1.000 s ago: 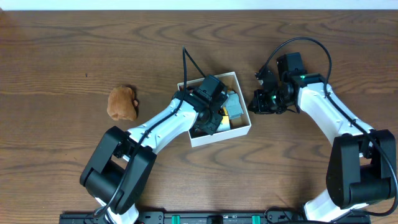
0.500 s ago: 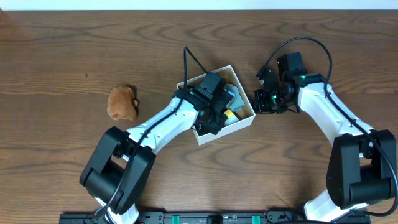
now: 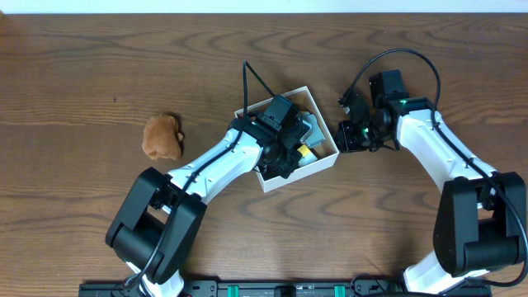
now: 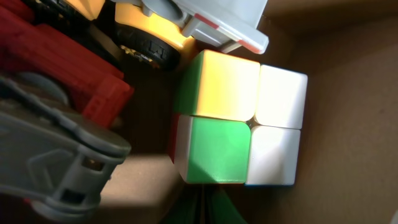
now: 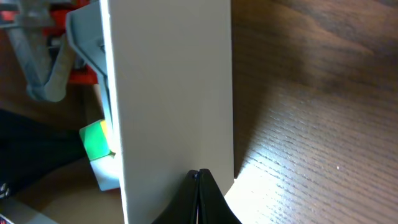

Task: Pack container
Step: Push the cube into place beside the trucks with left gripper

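Note:
The container (image 3: 302,172) is a small white box with a brown inside, at the table's middle. It holds a cube (image 4: 239,118) with green, yellow and white faces, a red toy (image 4: 62,59) and a yellow truck (image 4: 149,37). My left gripper (image 3: 283,158) reaches into the box. In the left wrist view its fingers (image 4: 203,208) are shut and empty, tips just below the cube. My right gripper (image 3: 341,136) is shut, with its tips (image 5: 199,180) pressed against the box's white outer right wall (image 5: 168,87). A brown plush toy (image 3: 162,136) lies on the table to the left of the box.
A grey plastic toy part (image 4: 56,155) lies in the box left of the cube. The brown inner wall (image 4: 348,93) stands right of the cube. The wooden table (image 3: 82,66) surrounds the box, and both arm bases stand at the front edge.
The box has turned a little anticlockwise and shifted right as my left gripper moved inside it. In the last half second nothing has visibly moved.

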`<state>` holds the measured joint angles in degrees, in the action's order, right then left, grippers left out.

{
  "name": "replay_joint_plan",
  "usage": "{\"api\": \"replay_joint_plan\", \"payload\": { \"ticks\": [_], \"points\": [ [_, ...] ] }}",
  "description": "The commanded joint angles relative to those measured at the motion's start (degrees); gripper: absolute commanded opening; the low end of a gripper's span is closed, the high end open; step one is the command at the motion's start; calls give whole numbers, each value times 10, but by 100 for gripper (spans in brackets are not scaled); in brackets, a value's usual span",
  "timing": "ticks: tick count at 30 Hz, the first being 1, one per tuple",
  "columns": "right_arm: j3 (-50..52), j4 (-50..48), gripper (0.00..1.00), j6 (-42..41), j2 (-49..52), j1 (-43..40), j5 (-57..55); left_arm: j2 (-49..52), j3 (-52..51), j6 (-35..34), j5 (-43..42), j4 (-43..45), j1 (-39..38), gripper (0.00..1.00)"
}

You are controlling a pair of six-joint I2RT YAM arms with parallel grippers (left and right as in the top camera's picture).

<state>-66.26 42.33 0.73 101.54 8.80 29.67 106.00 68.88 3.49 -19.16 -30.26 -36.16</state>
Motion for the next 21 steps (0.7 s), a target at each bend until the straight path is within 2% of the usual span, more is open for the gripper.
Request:
{"api": "replay_joint_plan", "payload": {
  "ticks": [1, 12, 16, 18, 21],
  "points": [
    [1, 9, 3, 37, 3, 10, 144, -2, 26, 10, -19, 30, -2, 6],
    [1, 7, 4, 37, 3, 10, 142, -2, 26, 9, -38, 51, -2, 7],
    [1, 8, 4, 36, 3, 10, 128, -2, 26, 10, -38, 9, -2, 7],
    [1, 8, 4, 36, 3, 10, 111, -2, 26, 10, -38, -17, -1, 15],
    [1, 8, 5, 20, 3, 10, 73, -2, 26, 10, -37, -55, 1, 17]
  ]
}}
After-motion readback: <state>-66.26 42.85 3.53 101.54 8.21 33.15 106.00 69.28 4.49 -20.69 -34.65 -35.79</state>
